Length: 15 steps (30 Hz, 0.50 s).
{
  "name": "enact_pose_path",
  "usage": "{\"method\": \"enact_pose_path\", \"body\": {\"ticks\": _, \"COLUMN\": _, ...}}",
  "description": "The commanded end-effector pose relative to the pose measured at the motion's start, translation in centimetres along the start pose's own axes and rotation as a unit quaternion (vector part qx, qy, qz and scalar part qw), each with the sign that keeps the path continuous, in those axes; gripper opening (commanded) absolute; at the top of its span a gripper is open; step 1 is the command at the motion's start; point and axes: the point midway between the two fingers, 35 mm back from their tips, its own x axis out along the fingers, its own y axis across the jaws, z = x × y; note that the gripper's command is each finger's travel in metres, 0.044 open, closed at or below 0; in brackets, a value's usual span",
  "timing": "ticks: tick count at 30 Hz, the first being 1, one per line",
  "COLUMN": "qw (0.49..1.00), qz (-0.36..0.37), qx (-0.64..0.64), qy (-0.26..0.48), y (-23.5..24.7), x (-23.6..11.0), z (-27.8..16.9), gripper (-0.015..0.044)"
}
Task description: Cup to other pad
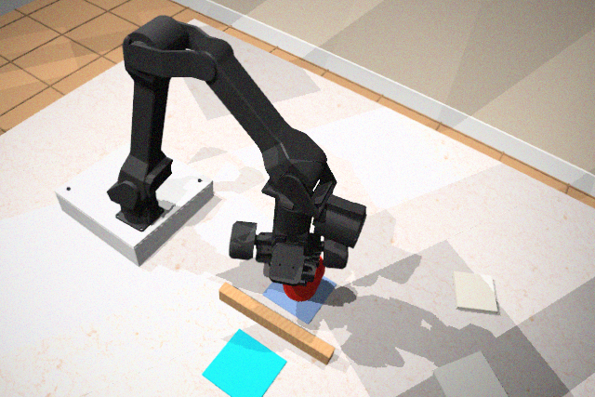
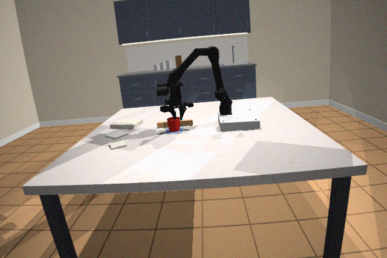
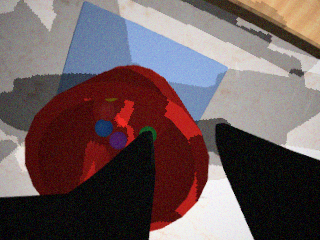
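Observation:
A red cup (image 1: 301, 290) (image 2: 173, 123) (image 3: 75, 150) stands upright on the light blue pad (image 1: 307, 310) (image 3: 110, 45). Several coloured marbles (image 3: 111, 134) lie at its bottom. My gripper (image 1: 298, 281) (image 2: 177, 113) (image 3: 184, 136) points straight down over the cup and is partly open. One finger reaches inside the cup and the other stands outside, with the cup's wall between them. I see no squeeze on the wall. The cyan pad (image 1: 244, 363) lies on the near side of a wooden bar (image 1: 273, 320) (image 2: 187, 121) (image 3: 280, 15). In the top view the gripper body hides most of the cup.
The wooden bar lies between the two pads, close to the blue one. The arm's white base block (image 1: 138, 233) (image 2: 239, 122) stands behind. Flat pale slabs (image 1: 475, 291) (image 1: 473, 376) (image 2: 126, 123) (image 2: 116, 134) lie off to one side of the table.

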Motion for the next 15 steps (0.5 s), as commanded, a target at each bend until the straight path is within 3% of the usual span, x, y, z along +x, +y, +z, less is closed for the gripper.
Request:
{"method": "enact_pose_path", "body": {"ticks": 1, "qw": 1.0, "qz": -0.001, "qx": 0.003, "qy": 0.003, "y": -0.15, "x": 0.7, "z": -0.13, "gripper": 0.0148}}
{"method": "enact_pose_path", "body": {"ticks": 10, "qw": 1.0, "qz": -0.001, "qx": 0.003, "qy": 0.003, "y": -0.28, "x": 1.57, "z": -0.17, "gripper": 0.0148}}
{"method": "enact_pose_path", "body": {"ticks": 15, "qw": 1.0, "qz": -0.002, "qx": 0.0, "qy": 0.001, "y": -0.23, "x": 1.39, "z": -0.07, "gripper": 0.0036}}
